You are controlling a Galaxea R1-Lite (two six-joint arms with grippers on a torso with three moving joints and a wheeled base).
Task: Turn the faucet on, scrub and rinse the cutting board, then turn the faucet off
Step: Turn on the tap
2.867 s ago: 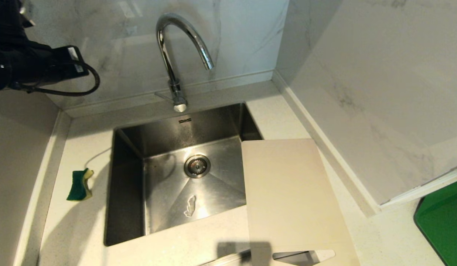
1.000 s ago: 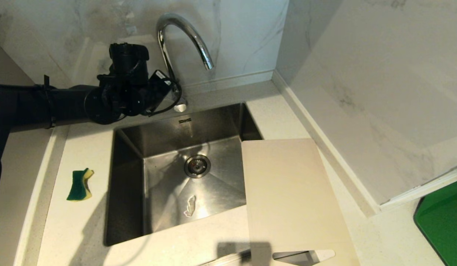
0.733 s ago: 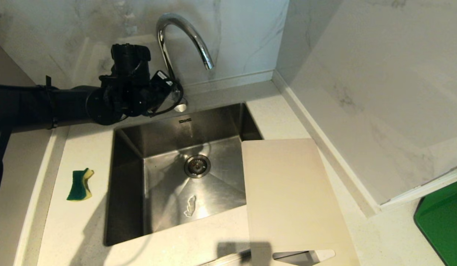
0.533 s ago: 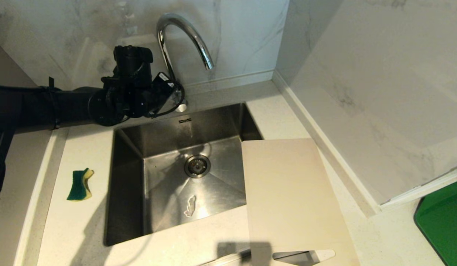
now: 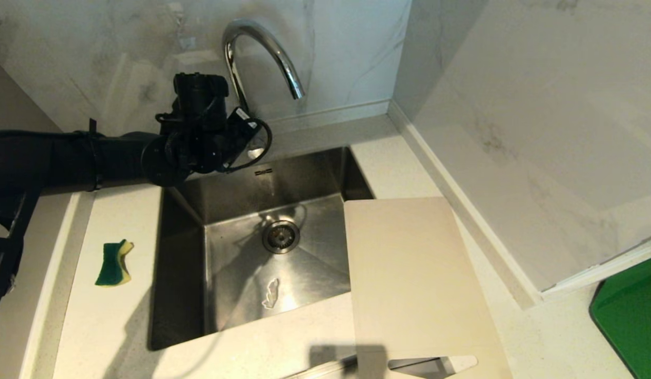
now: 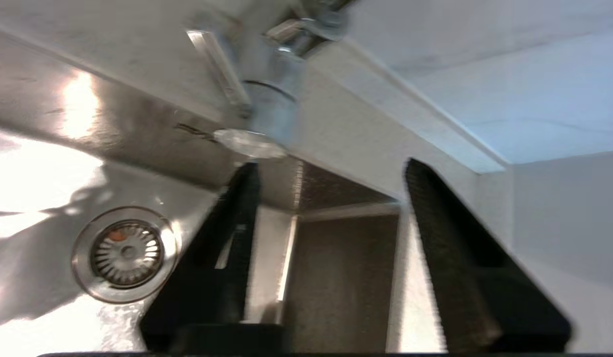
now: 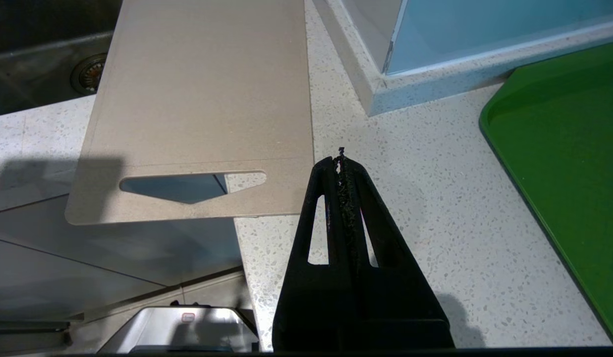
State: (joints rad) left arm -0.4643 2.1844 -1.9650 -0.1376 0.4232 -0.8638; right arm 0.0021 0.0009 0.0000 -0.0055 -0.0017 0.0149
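1. Reaching for the tall shiny chrome faucet (image 5: 262, 58), the left gripper (image 6: 331, 168) sits by its base, fingers spread apart, holding nothing.
2. No water runs yet; next it must push the small side lever (image 6: 219, 69).
3. The big beige plastic cutting board (image 5: 414, 279) lies over the steel sink's (image 5: 178, 252) right edge.
4. A few seconds ago, those fingers were shut.
5. The right gripper (image 7: 341, 157) waits pinched shut, empty.

Left gripper (image 6: 331, 168) swung in from the far left to the faucet (image 5: 251, 79) base, edged right, jaws now spread apart.
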